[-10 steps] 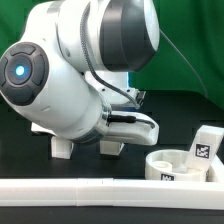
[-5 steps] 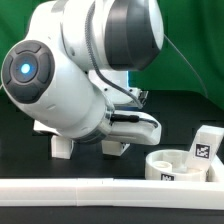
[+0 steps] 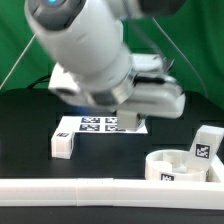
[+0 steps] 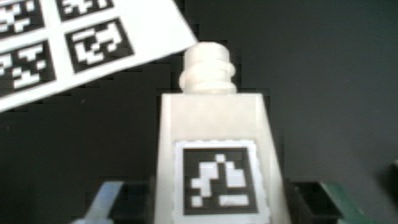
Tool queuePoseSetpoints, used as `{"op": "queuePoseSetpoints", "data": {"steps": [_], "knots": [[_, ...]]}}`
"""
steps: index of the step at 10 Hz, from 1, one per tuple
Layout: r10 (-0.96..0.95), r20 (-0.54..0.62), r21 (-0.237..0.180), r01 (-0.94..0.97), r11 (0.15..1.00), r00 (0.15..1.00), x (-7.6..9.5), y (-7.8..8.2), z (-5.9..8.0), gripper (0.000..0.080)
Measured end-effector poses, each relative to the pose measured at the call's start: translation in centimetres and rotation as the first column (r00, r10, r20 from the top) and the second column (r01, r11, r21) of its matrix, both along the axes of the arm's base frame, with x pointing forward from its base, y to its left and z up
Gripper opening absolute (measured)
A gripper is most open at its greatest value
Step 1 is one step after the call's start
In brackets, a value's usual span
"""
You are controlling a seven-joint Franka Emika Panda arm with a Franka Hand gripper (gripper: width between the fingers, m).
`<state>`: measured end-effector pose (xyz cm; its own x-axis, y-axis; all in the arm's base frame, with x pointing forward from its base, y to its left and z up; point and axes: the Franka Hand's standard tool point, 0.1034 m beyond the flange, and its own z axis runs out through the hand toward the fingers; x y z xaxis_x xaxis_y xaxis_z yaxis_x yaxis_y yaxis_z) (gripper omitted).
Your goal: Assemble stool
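In the wrist view a white stool leg (image 4: 215, 130) with a black-and-white tag and a ribbed peg at its far end sits between my gripper's (image 4: 222, 203) two fingers. The gripper is shut on it, above the dark table. In the exterior view the gripper (image 3: 127, 121) hangs under the raised arm, over the marker board, and the held leg shows below the gripper. A second leg (image 3: 62, 143) lies on the table at the exterior view's left. The round rimmed seat disc (image 3: 178, 166) rests at the lower right, with a third leg (image 3: 205, 143) set in it.
The marker board (image 3: 95, 125) lies flat in the middle of the black table; it also shows as the marker board (image 4: 71, 50) in the wrist view. A long white L-shaped rail (image 3: 90, 188) runs along the front edge. A green backdrop stands behind.
The jaws narrowed onto the leg. The arm then rose and swung toward the exterior view's right, uncovering the marker board. The leg that lay beside the left one is gone from the table.
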<state>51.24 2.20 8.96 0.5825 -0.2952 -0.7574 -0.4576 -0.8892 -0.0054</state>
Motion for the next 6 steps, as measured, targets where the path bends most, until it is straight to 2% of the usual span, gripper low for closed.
{"op": "queuePoseSetpoints", "data": {"steps": [3,4,5,6], "knots": [[-0.002,0.024,-0.005,0.002,1.000,1.000,0.4,-0.1,-0.3,0.0337],[0.012,0.034,0.012,-0.012,1.000,0.999,0.5,-0.4,-0.4,0.0338],[0.024,0.057,0.021,-0.025,0.999,0.998,0.9,-0.8,-0.4,0.0338],[0.056,0.142,-0.002,-0.056,0.998,0.988,2.4,-0.7,0.3,0.0338]]}}
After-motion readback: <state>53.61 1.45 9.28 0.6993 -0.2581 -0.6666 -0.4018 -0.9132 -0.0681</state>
